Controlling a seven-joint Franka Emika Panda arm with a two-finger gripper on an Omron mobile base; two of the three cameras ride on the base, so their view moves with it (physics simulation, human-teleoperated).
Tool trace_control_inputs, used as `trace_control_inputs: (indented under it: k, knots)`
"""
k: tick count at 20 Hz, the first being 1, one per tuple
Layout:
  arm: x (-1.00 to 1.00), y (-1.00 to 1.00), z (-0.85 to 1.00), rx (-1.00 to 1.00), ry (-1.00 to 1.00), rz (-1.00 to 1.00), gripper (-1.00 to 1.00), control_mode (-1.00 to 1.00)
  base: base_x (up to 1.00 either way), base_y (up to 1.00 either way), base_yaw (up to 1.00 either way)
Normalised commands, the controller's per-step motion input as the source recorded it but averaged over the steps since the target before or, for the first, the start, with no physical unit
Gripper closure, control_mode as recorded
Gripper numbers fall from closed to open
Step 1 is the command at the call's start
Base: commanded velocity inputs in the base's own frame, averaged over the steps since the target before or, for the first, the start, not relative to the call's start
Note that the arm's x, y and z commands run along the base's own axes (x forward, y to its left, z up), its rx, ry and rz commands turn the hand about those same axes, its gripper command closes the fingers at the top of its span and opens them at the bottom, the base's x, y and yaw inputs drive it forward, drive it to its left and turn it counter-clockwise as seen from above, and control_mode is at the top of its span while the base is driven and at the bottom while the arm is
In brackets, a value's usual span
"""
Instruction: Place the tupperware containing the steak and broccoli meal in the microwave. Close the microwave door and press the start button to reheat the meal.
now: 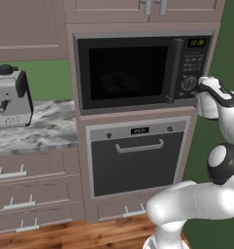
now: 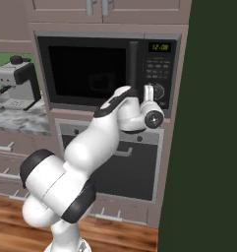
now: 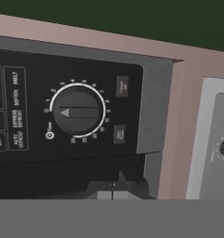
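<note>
The microwave (image 1: 128, 73) is built into the cabinet wall, and the microwave door (image 1: 123, 70) stands closed with its dark bar handle (image 1: 176, 70) on the right. Behind the black glass the tupperware (image 1: 119, 81) shows as a faint shape (image 2: 103, 81); the steak and broccoli meal is too dim to make out. My gripper (image 1: 198, 90) is shut with nothing in it, right at the keypad strip (image 2: 157, 74). In the hand view the gripper (image 3: 112, 188) points at the panel just below the round dial (image 3: 77, 113) and near two small buttons (image 3: 119, 135).
An oven (image 1: 138, 155) with a horizontal handle sits under the microwave. A coffee machine (image 1: 11, 97) stands on the marble counter (image 1: 45, 131) to the left. A dark green wall (image 2: 208, 123) closes off the right side. Drawers (image 1: 21, 194) run below the counter.
</note>
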Motion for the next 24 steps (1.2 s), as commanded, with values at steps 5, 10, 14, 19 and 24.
trace_control_inputs:
  k: [5,10,14,19,24]
  knots:
    - [-0.04,0.05,0.16,0.00,0.00,0.02,1.00,-1.00,0.00,0.00,0.00]
    - [-0.01,0.00,0.01,0.00,0.04,0.02,1.00,-1.00,0.00,0.00,0.00]
    - [0.02,0.00,0.00,0.00,0.12,0.00,1.00,-1.00,0.00,0.00,0.00]
    - [0.11,0.00,0.00,0.00,0.10,0.01,1.00,-1.00,0.00,0.00,0.00]
    - [0.13,0.00,0.00,0.00,0.05,0.01,1.00,-1.00,0.00,0.00,0.00]
